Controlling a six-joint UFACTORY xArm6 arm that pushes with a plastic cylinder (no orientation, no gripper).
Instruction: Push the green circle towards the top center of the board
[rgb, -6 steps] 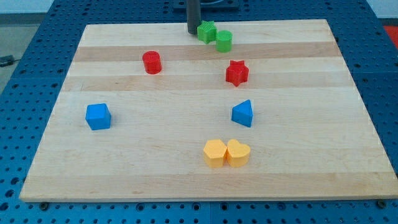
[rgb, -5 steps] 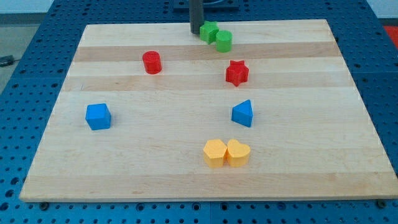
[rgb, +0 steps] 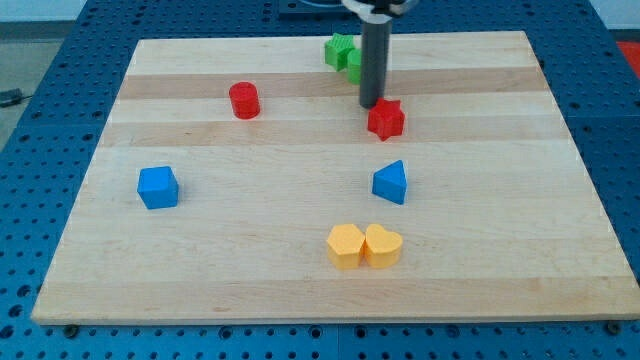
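green circle (rgb: 354, 65): just above my tip, mostly hidden behind the rod, touching the green star (rgb: 339, 49), near table (rgb: 300, 290) top centre
my tip (rgb: 370, 104): below the circle, set to push it upward
tool: plain rod, nothing to open or close
red star (rgb: 386, 119): touching my tip, lower right; could get nudged

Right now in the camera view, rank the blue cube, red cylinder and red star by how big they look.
1. Blue cube, the largest.
2 and 3. Red star and red cylinder look nearly alike, so I won't rank them.
The cube also lies nearer the view's bottom, so nearness may inflate it. My tip touches the star's upper left.
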